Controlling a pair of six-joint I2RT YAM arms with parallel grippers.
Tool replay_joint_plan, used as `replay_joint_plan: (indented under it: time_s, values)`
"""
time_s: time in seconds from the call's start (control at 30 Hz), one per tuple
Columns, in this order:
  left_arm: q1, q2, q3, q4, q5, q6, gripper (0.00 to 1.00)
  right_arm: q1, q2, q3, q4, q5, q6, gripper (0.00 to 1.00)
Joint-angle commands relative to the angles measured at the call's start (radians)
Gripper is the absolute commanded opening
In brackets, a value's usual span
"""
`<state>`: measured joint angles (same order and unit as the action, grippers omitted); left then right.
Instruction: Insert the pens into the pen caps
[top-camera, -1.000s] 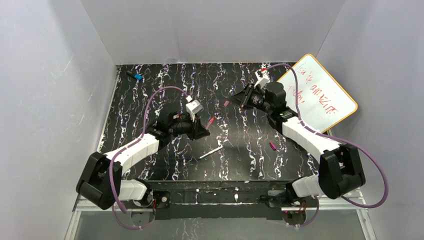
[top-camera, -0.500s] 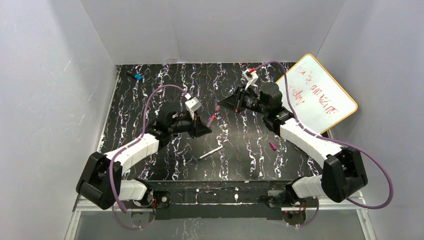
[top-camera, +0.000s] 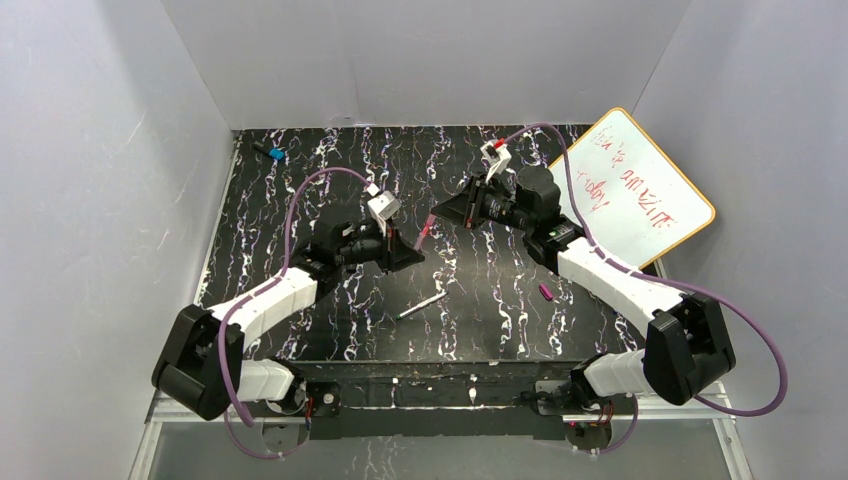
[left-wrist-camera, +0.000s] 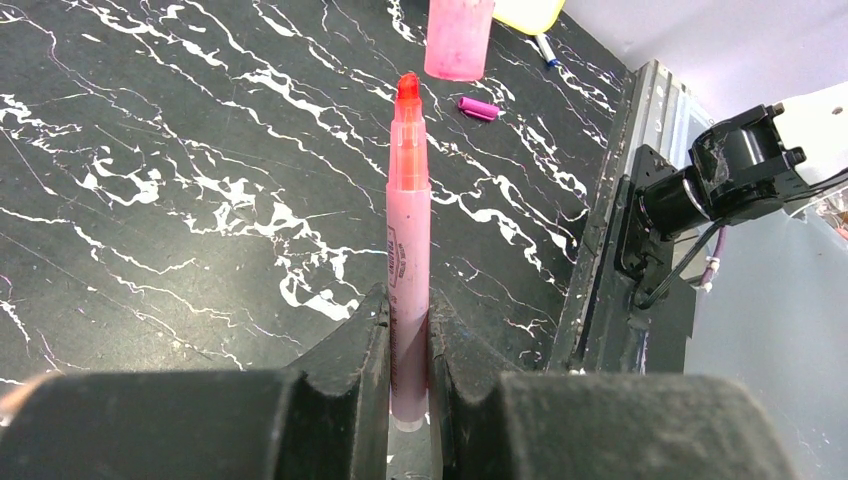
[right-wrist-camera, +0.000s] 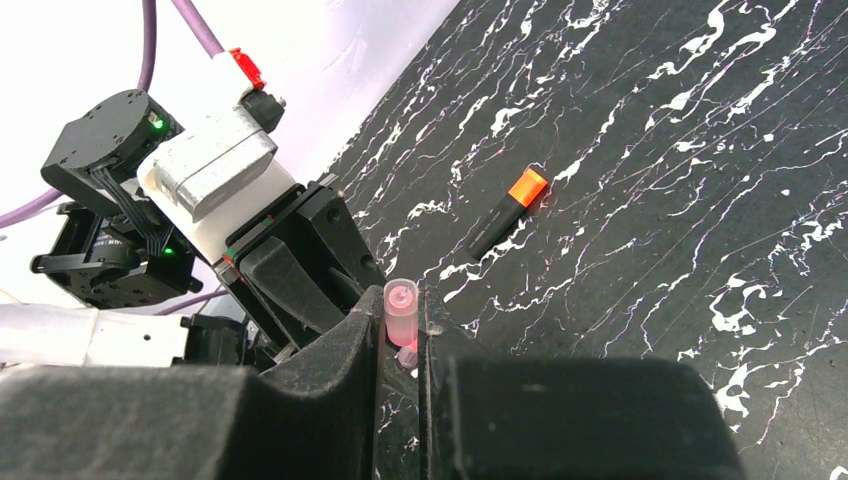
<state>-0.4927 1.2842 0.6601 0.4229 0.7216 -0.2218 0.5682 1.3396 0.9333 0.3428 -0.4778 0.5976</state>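
My left gripper (left-wrist-camera: 408, 305) is shut on a pink pen (left-wrist-camera: 409, 230), whose bare orange-red tip points away from the wrist. My right gripper (right-wrist-camera: 402, 318) is shut on the pinkish pen cap (right-wrist-camera: 400, 298). In the left wrist view that cap (left-wrist-camera: 458, 40) hangs just beyond the pen's tip and slightly to its right, with a small gap between them. In the top view the two grippers (top-camera: 412, 252) (top-camera: 440, 214) meet nose to nose above the table's middle. A black pen with an orange end (right-wrist-camera: 510, 210) lies on the table. A grey-white pen (top-camera: 420, 306) lies nearer the front.
A short magenta-purple piece (top-camera: 546, 291) lies at the right, also visible from the left wrist (left-wrist-camera: 478, 108). A whiteboard (top-camera: 640, 190) with a yellow rim leans at the back right. A small black blue-ended item (top-camera: 270, 153) sits in the far left corner.
My right gripper has swung left with the pink cap, closing on the pen's tip. The left gripper has shifted only slightly with the pen.
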Motion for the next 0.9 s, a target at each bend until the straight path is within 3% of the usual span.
replay_joint_plan:
  time_s: [0.0,0.87]
  values:
    - [0.006,-0.048,-0.017,0.033,0.026,-0.007,0.0,0.006,0.01,0.019,0.035,0.008,-0.012,0.01]
    - [0.056,-0.057,-0.02,0.084,0.036,-0.04,0.0,0.053,0.038,0.01,0.034,0.004,0.001,0.01]
